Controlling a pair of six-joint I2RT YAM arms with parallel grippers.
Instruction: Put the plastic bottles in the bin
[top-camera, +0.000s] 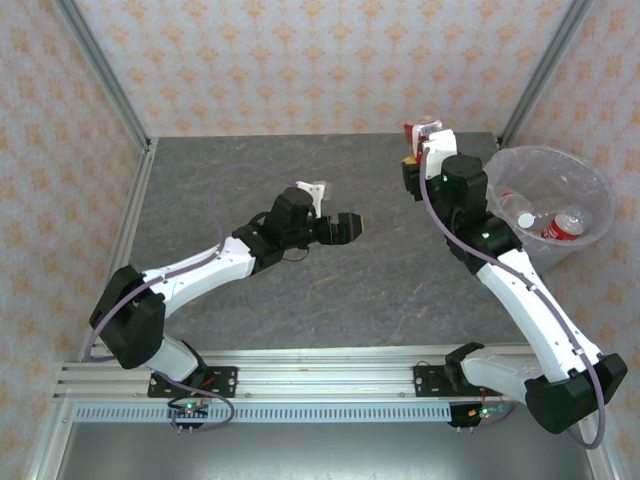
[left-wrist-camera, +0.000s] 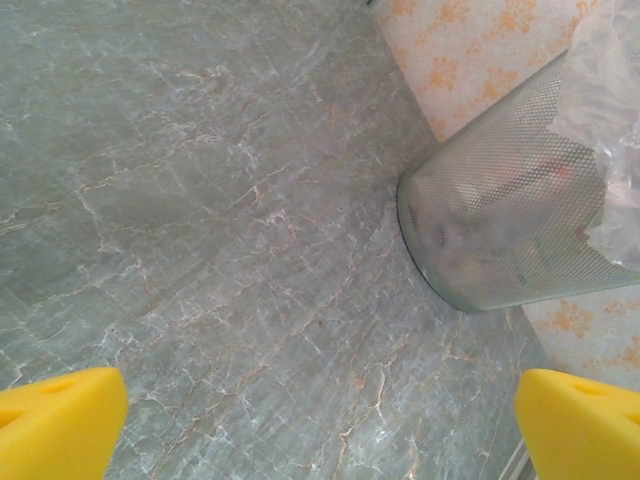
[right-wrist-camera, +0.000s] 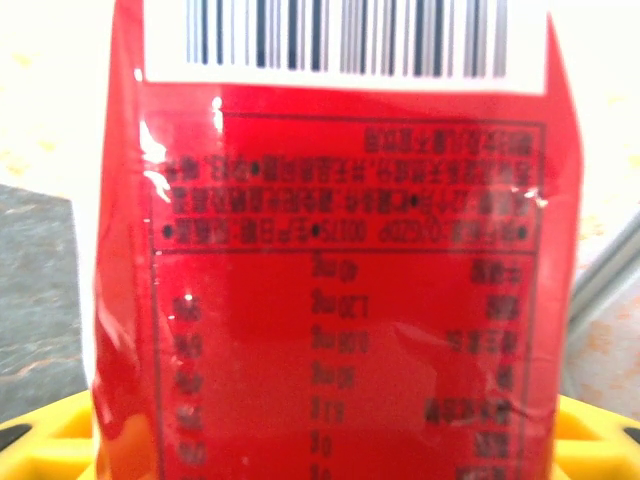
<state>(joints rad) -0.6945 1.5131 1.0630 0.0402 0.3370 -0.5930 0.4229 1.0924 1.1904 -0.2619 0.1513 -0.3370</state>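
A plastic bottle (right-wrist-camera: 330, 250) with a red label and a barcode is between the yellow fingers of my right gripper (right-wrist-camera: 320, 445), which is shut on it. From above, that bottle (top-camera: 417, 131) is up in the air well above the table, left of the bin (top-camera: 590, 185), held by my right gripper (top-camera: 421, 146). Two more bottles lie inside the bin: one clear with a white cap (top-camera: 518, 208) and one with a red label (top-camera: 563, 226). My left gripper (top-camera: 347, 228) is over the middle of the table, open with nothing between its jaws. Its yellow fingertips (left-wrist-camera: 55, 420) frame bare tabletop, with the mesh bin (left-wrist-camera: 510, 220) beyond.
The grey marble tabletop (top-camera: 260, 180) is walled by patterned panels (top-camera: 300, 60) at the back and both sides. Metal corner posts (top-camera: 540, 70) stand at the back corners. The bin's clear bag liner (left-wrist-camera: 610, 90) hangs over its rim.
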